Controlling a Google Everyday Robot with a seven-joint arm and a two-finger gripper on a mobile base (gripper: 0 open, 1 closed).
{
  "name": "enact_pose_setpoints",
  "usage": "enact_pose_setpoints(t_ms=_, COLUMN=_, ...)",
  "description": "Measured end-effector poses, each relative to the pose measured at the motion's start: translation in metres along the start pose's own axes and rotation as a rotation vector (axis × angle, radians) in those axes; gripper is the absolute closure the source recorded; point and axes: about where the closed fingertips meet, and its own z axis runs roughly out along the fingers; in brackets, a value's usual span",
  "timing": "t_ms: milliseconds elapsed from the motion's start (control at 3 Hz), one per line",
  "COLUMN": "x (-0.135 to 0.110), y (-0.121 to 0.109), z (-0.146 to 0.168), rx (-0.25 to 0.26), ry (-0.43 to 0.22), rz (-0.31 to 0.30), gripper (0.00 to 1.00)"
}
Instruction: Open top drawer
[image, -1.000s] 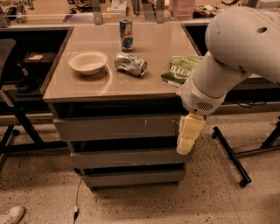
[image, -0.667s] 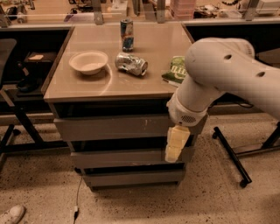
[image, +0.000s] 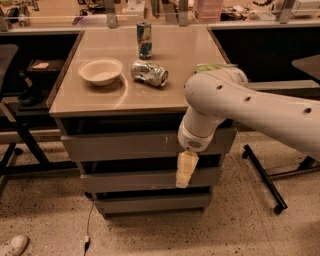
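The tabletop (image: 170, 90) looks smooth and tan with a soft sheen, and it carries a matt white bowl (image: 100, 71) near its left edge and a crumpled, shiny metal can (image: 149, 73). The top drawer (image: 125, 146) has a matt grey, scuffed front. Below the tabletop's front edge, toward the right corner, hangs the gripper (image: 184, 177), pale cream and plastic-looking.

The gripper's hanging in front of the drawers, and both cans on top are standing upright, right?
No. Only the blue can stands upright; the crushed silver can lies on its side, as the camera view shows. The gripper does hang in front of the drawers.
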Motion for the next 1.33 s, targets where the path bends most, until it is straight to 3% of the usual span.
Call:
enact_pose_setpoints(t_ms=667, x=0.007, y=-0.041, z=0.040, rx=0.003, ry=0.047, rz=0.005, gripper=0.00)
enact_pose_setpoints(t_ms=1000, x=0.013, y=-0.056, z=0.038, rx=0.030, ry=0.060, rz=0.002, gripper=0.00)
enact_pose_setpoints(t_ms=1333, x=0.011, y=-0.055, z=0.049, rx=0.016, ry=0.049, rz=0.003, gripper=0.00)
